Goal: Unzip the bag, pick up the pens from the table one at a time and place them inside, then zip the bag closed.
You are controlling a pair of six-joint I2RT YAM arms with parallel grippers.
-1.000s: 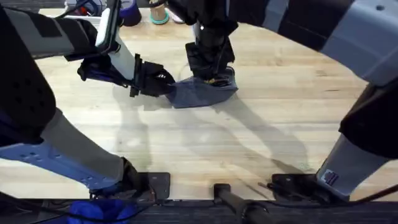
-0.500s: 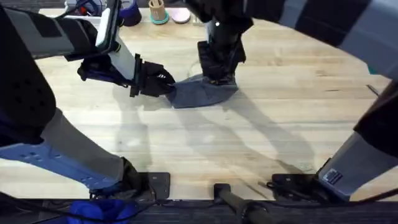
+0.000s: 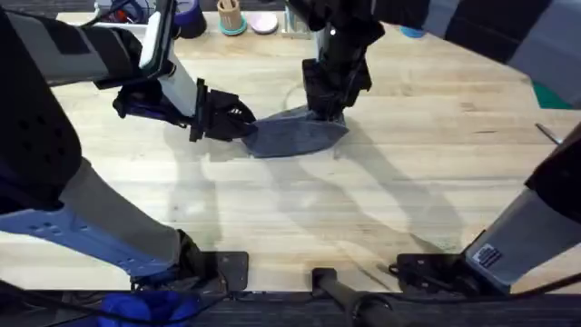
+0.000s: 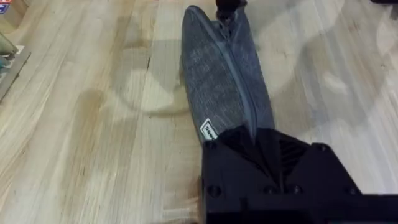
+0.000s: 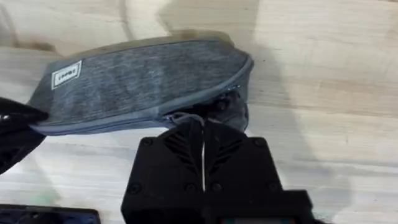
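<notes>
While both claws pinch bag [image 3: 295, 136] ends, zipper [image 4: 239, 93] not yet fully closed.

The bag [image 4: 219, 81] was a heathered blue-grey, flecked like denim, with a plainer grey zipper band [image 4: 239, 93] running along it. Just ahead of the left jaws it carried a small white label [image 4: 209, 130] with dark lettering; the same label [image 5: 67, 74] showed pale in the right wrist view. Both grippers, left [image 3: 238, 123] and right [image 3: 329, 107], were matt black. The table [image 3: 408, 173] was pale blond wood in long planks, streaked with fine darker grain and crossed by soft grey shadows around the bag.
</notes>
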